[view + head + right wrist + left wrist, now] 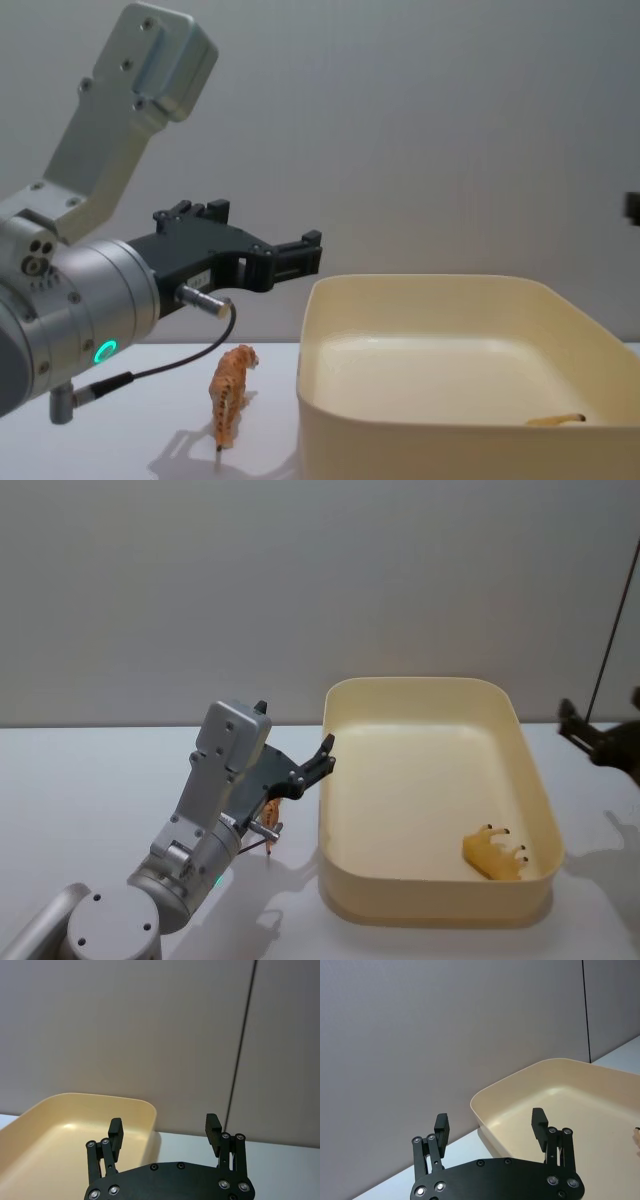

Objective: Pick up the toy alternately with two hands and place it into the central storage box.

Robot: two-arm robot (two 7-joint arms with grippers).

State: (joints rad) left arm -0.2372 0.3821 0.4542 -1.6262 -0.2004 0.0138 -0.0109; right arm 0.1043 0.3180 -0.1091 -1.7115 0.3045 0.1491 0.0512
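A grey wall [300, 580] backs a white table [80, 780]. At the left, the left gripper [490, 1120] hangs raised, its fingers spread and holding nothing, near the central storage box [400, 440]. The chest view gives the orange toy [230, 395] whole, standing on the table below that gripper; from the head camera the arm covers most of it. The box holds a yellow toy [495, 852] in its near right corner. Beyond the box's right side, the right gripper [165, 1127] is spread too, empty.

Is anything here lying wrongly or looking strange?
Only the yellow toy animal in the near right corner of the storage box: it lies tipped over, dark-tipped legs pointing up. Nothing looks spilled or broken.
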